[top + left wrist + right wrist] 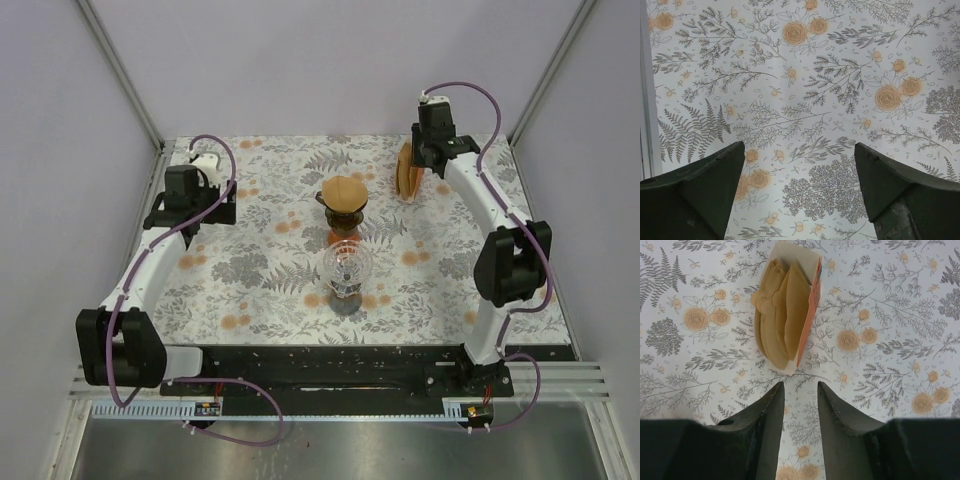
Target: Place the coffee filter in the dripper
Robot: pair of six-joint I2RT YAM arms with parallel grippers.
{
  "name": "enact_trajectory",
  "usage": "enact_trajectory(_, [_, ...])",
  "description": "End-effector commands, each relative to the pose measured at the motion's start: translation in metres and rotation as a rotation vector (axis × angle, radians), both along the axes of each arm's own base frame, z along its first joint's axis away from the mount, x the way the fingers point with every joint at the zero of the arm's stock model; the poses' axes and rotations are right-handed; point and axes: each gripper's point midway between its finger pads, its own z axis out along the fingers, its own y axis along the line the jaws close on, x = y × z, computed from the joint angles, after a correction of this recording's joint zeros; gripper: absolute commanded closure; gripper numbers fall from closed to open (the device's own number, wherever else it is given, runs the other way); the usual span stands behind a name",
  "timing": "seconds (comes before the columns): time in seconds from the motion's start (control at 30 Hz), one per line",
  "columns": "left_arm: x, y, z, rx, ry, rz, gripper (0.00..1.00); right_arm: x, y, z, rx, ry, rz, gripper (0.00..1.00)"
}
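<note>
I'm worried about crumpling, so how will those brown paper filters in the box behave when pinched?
Probably floppy and very light: the filters look like thin paper, fanned loosely in their box. Neighbours may lift together, since they lie pressed side by side.

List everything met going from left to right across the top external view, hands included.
In order: left hand → dripper → pack of coffee filters → right hand. The glass carafe is left out because it stands in line with the dripper.
</note>
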Motion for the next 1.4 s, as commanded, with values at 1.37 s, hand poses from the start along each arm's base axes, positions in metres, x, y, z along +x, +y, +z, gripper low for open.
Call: enact_trajectory(1.37, [0.023,-0.008,-0.006,-0.077,0.011,-0.027,0.06,0.1,-0.008,-0.117,-0.206,0.152,-0.039,0.8])
